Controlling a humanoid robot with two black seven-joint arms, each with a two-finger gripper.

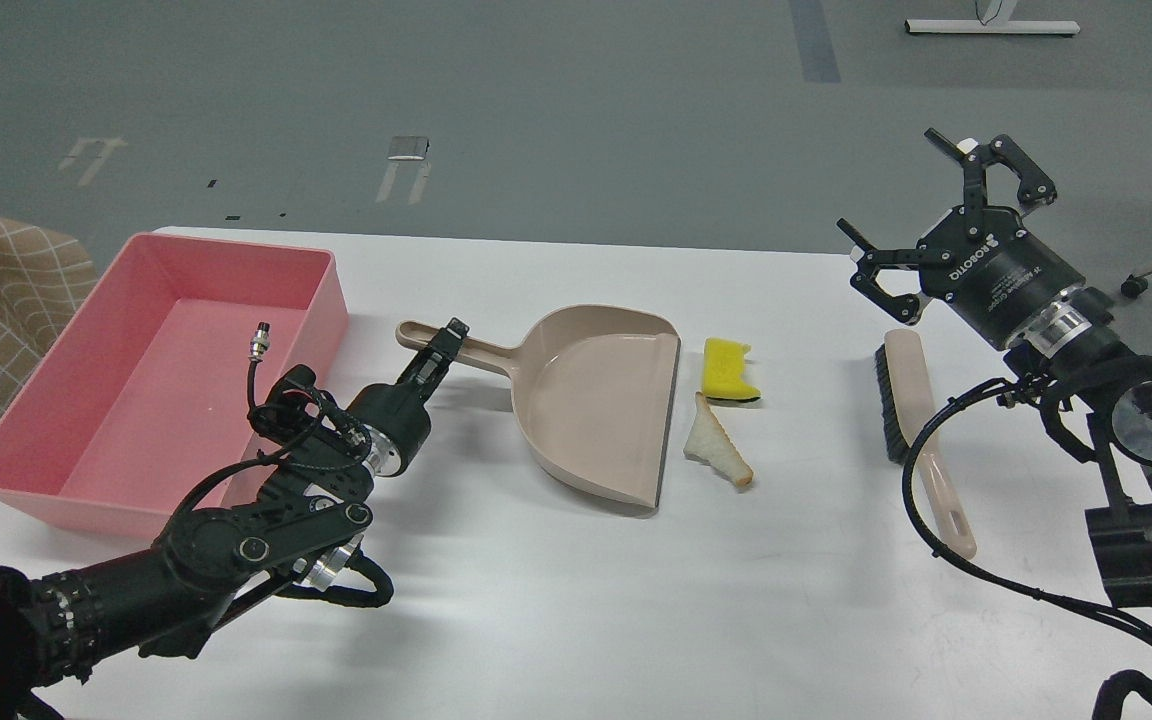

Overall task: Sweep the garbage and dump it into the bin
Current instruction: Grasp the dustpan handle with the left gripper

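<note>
Your left end effector [448,340] is sitting at the slim beige handle of the dustpan [596,400], fingers narrow and dark, and it is gripping the handle. The smooth plastic dustpan is lying flat on the white desk [576,610], its straight open lip facing the garbage: a spongy yellow chunk [726,368] with a dark underside and a triangular white bread slice [716,452] with a tan crust, both lying just beside that lip. Left of your arm the shallow rectangular pink bin [31,480] is resting near the desk's left edge. Your right end effector [941,225] is hovering with its fingers spread wide apart, above the far end of the long beige brush [921,440] with black bristles.
</note>
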